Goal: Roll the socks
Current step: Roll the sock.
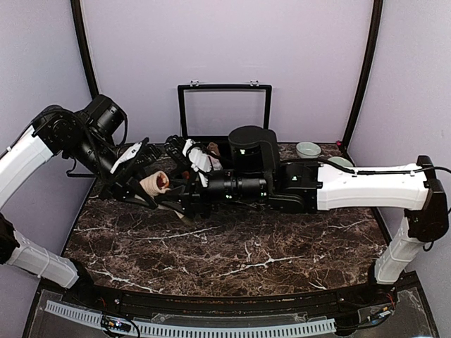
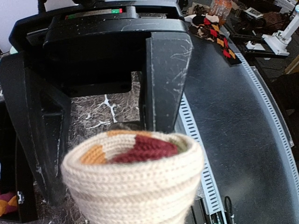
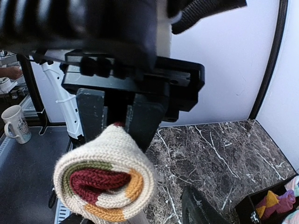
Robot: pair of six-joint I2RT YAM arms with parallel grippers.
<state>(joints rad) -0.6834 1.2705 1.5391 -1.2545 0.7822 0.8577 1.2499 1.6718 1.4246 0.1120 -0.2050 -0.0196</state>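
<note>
A striped sock is rolled into a cream bundle (image 1: 156, 184) with red, orange and olive layers showing at its open end (image 3: 105, 179). It hangs above the table's left rear part. My left gripper (image 1: 144, 184) is shut on the bundle's far end; in the right wrist view its two black fingers (image 3: 145, 116) pinch the cream knit. My right gripper (image 1: 180, 189) stands open around the roll (image 2: 135, 182), and one fingertip (image 3: 201, 210) is a clear gap away from it. In the left wrist view the roll hides my own fingers. The pink socks can be made out in a black bin.
A black bin (image 3: 250, 210) at the lower right of the right wrist view holds small orange and magenta bundles (image 3: 275, 201). Two bowls (image 1: 308, 149) sit at the table's rear right. A black-framed panel (image 1: 224, 113) stands at the back. A diamond-patterned cloth (image 2: 212, 30) lies beyond the table's edge.
</note>
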